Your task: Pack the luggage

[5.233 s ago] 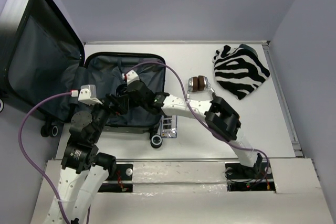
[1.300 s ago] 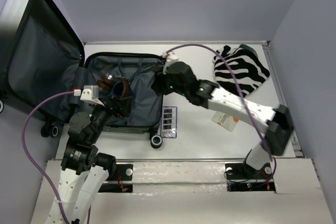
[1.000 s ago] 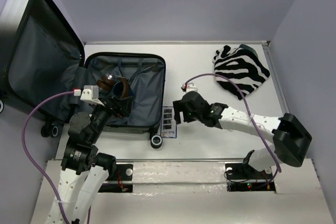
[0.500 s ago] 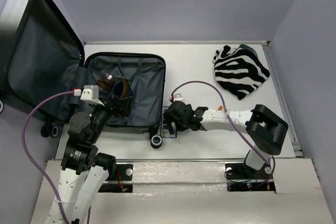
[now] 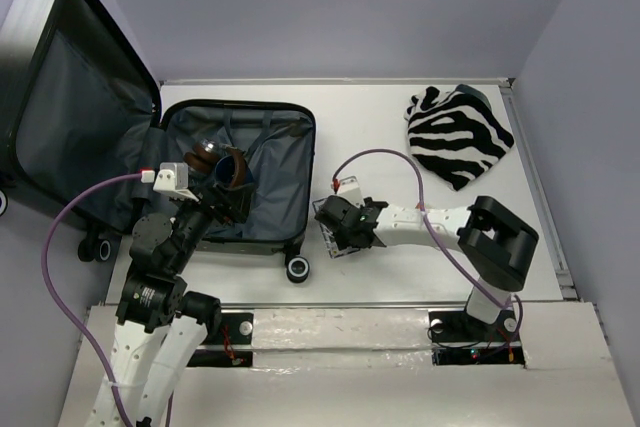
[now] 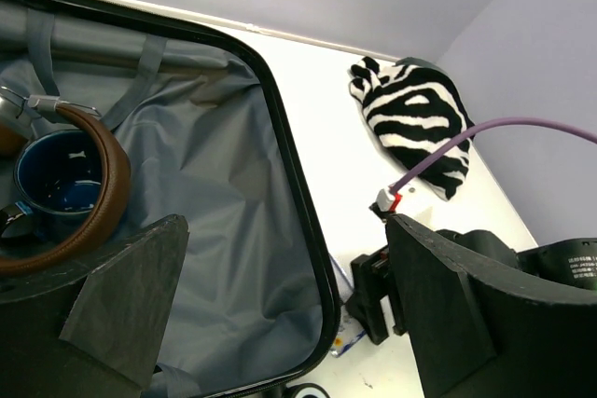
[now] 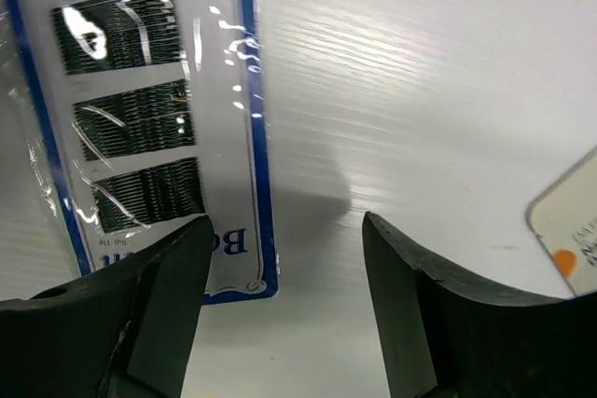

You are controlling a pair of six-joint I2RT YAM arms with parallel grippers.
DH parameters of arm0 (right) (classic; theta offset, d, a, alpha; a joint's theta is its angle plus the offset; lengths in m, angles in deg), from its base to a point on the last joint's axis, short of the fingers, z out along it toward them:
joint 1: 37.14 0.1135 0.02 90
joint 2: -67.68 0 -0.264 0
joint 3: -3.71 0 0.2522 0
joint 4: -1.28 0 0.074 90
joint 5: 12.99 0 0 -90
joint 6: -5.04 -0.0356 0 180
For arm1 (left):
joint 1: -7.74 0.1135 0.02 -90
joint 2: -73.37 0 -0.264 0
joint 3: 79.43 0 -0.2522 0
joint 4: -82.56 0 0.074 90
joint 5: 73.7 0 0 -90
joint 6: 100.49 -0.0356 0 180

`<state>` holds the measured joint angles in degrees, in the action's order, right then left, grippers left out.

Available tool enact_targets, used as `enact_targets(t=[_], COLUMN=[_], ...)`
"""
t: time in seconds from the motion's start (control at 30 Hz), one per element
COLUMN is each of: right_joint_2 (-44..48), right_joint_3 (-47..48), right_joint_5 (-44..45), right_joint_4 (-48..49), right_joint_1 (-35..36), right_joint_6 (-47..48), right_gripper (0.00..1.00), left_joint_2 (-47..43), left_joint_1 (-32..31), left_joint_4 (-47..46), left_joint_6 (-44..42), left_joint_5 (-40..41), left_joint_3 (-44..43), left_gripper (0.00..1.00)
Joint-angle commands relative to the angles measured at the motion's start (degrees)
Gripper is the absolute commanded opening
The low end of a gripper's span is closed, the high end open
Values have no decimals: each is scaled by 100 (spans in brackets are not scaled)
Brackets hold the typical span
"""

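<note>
Top external: seeing luggage (image 5: 270, 157) lying open at nine o'clock on the desk (image 5: 380, 137), lid (image 5: 70, 117) standing at ten, headphones (image 5: 235, 169) and mug (image 6: 61, 170) resting inside, zebra cloth (image 5: 458, 137) lying at two. Right wrist: hovering the right claw (image 7: 284, 230), spread open and gripping nothing, over the pin card (image 7: 140, 109), just beside the luggage at its four o'clock. Left wrist: hanging the left claw (image 6: 289, 295), wide open and empty, above the luggage.

Bright, even light; glare on plastic packet (image 7: 140, 100), perhaps overhead.
</note>
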<state>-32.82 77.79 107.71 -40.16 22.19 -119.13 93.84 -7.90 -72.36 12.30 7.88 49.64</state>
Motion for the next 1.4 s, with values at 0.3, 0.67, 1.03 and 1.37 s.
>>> enact_targets(t=[0.3,0.67,1.03,1.37], right_joint_2=[1560,559,304,768], right_joint_3=[-485,-362,-767,-1039], right_joint_5=[-316,-1461,-1567,-1418], right_joint_4=[92,817,835,677], right_joint_1=[-290,-414,-414,-414], right_joint_6=[419,640,297,87], right_gripper=[93,99,81,39], left_joint_2=[36,10,1,1], left_joint_1=[26,26,26,26], left_joint_4=[-375,-358,-358,-366], left_joint_6=[-108,-108,-116,-108], left_joint_5=[-63,-54,-71,-71], left_joint_3=[-54,-45,-45,-45], left_gripper=[99,99,99,99])
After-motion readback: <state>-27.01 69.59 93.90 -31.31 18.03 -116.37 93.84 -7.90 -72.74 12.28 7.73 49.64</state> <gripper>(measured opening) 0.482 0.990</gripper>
